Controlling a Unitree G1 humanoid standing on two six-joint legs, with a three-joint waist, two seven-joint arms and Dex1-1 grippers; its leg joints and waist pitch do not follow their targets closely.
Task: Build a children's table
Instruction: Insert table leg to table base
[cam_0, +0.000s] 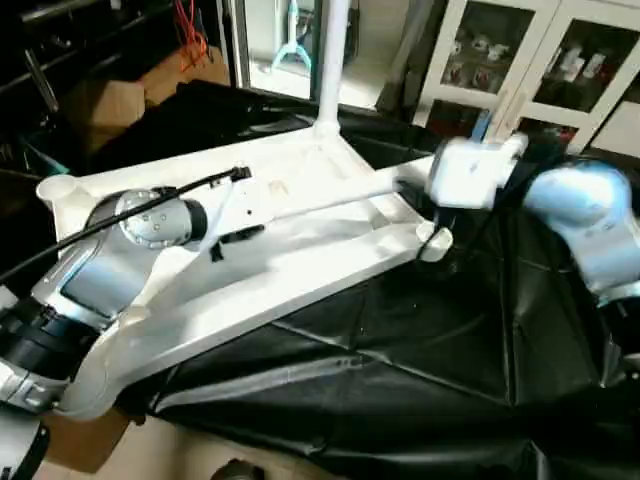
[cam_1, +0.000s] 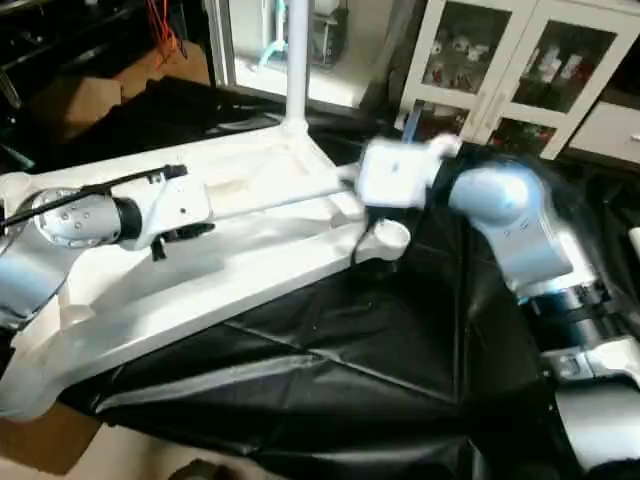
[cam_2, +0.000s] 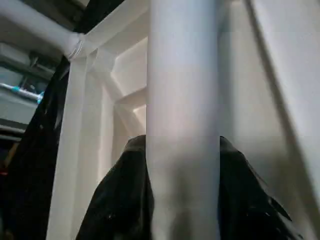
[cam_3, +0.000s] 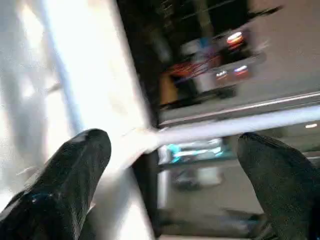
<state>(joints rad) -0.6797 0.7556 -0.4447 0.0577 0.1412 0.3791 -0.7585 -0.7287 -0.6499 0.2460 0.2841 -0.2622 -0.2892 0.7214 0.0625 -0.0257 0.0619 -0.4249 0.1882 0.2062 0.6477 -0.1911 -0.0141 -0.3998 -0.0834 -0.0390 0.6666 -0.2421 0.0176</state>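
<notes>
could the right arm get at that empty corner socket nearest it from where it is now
Probably yes. The empty corner socket lies just below the right gripper, whose jaws stand wide apart. The loose leg that the left gripper grips lies across the route, so the arm would have to go round it.

I can read no text, label, brand, number or sign anywhere here; the faint mark on the tabletop (cam_0: 275, 187), upper middle of my left eye view, is too blurred to make out; the things behind the glass cabinet doors (cam_1: 560, 60), upper right of my right eye view, are too small to show any lettering.
</notes>
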